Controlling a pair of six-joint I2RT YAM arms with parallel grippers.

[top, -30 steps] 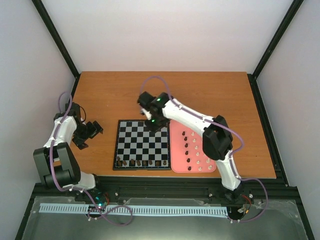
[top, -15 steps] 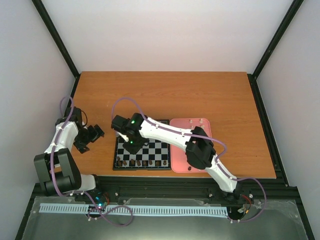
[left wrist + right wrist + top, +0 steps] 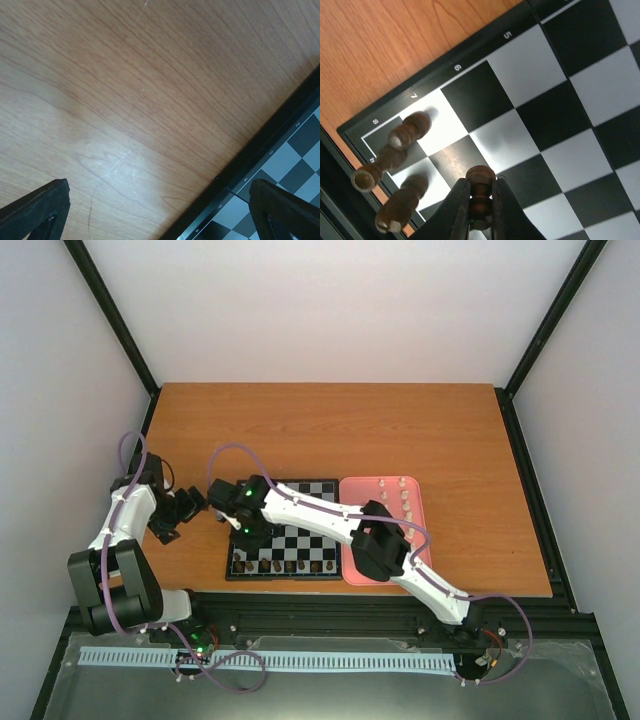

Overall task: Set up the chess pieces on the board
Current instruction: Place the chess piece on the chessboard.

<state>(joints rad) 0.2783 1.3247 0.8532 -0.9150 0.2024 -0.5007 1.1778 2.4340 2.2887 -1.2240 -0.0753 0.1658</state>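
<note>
My left fingers [image 3: 40, 207] stand released over the desk [image 3: 125, 90], just beside the one board [image 3: 290, 165]. My right fingers [image 3: 457, 207] are clenched on one dark piece [image 3: 480, 192] above the board's near-left corner, where three dark pieces [image 3: 410, 131] stand. One pink tray [image 3: 362, 489] lies to the right, its cream pieces [image 3: 402, 496] too small to count.

Wooden table [image 3: 420, 430], orange-brown grain; plain white walls [image 3: 330, 310] on three sides; black frame posts [image 3: 112, 315] at corners.
</note>
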